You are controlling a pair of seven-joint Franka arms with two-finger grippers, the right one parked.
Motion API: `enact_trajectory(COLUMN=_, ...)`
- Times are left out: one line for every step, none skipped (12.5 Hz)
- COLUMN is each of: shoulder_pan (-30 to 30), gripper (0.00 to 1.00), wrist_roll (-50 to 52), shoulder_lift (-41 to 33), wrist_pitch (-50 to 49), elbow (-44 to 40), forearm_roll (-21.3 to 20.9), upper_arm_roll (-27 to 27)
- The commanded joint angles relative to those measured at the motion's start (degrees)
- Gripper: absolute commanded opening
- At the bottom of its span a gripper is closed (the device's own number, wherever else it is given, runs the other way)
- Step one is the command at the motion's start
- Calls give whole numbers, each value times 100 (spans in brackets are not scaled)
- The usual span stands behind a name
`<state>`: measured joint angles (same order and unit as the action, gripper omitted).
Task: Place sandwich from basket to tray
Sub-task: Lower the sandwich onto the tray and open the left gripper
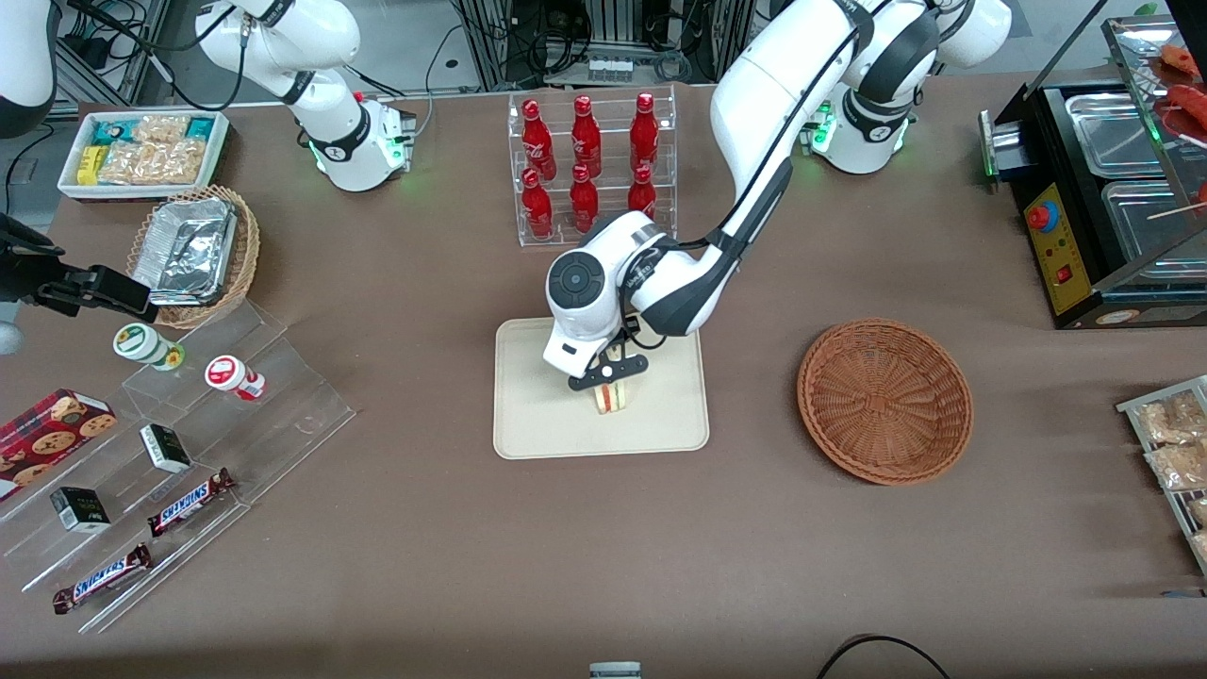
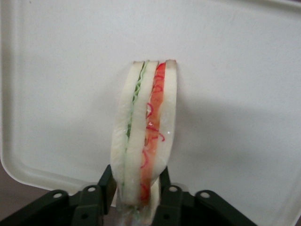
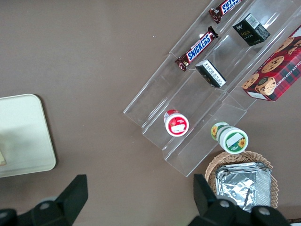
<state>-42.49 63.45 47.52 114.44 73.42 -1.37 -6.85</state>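
Left arm reaches out from its base toward the front camera, elbow high, forearm sloping down, wrist bent so the gripper [image 1: 611, 382] points down over the tray [image 1: 528, 415]. Fingers [image 2: 107, 182] clamped on either side of the sandwich [image 2: 143, 136], gripping its lower end; wedge stands on edge between the pads, clear of the tray surface.

Woven wicker basket [image 1: 884, 401]; smooth matt tray [image 1: 528, 415].

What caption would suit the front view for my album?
Left arm's gripper shut on the small wrapped triangular sandwich over the cream rectangular tray; reddish-brown round wicker basket sits empty.
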Motion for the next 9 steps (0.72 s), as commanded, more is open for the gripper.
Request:
enact_trajectory(shoulder_pan=21, gripper=100, wrist_roll=89, shoulder_lift=-259, wrist_pitch=-290, elbow=-179, forearm_roll=-109, upper_arm_roll=26)
enact_trajectory(shoulder_pan=82, gripper=100, wrist_roll=71, shoulder_lift=-400, wrist_pitch=-378, elbow=-179, forearm_roll=-92, upper_arm_roll=26)
enact_trajectory(shoulder_pan=100, gripper=100, wrist_roll=27, shoulder_lift=-566, wrist_pitch=-474, elbow=-179, forearm_roll=-74, upper_arm_roll=26)
enact_trajectory(shoulder_pan=231, gripper=100, wrist_roll=-121, shoulder_lift=-716, wrist_pitch=-614, elbow=-179, forearm_roll=-65, upper_arm_roll=17)
enact_trajectory(shoulder_pan=345, gripper=100, wrist_roll=-532, shoulder_lift=-918, wrist_pitch=-807, elbow=-179, forearm_roll=-74, upper_arm_roll=8)
enact_trajectory(shoulder_pan=355, gripper=100, wrist_roll=-797, shoulder_lift=-1111, wrist_pitch=-1061, elbow=-161, forearm_roll=-117, upper_arm_roll=34)
enact_trajectory(shoulder_pan=477, gripper=100, wrist_roll=-843, shoulder_lift=-1322, wrist_pitch=-1290, elbow=-109, forearm_roll=-135, upper_arm_roll=174)
enact_trajectory(shoulder_pan=670, gripper=100, wrist_roll=-956, shoulder_lift=-1498, wrist_pitch=-1484, elbow=-4, forearm_roll=-135, upper_arm_roll=253)
enact_trajectory(shoulder_pan=863, gripper=100, wrist_roll=-1219, shoulder_lift=-1674, wrist_pitch=-1529, elbow=206, forearm_roll=-144, upper_arm_roll=263)
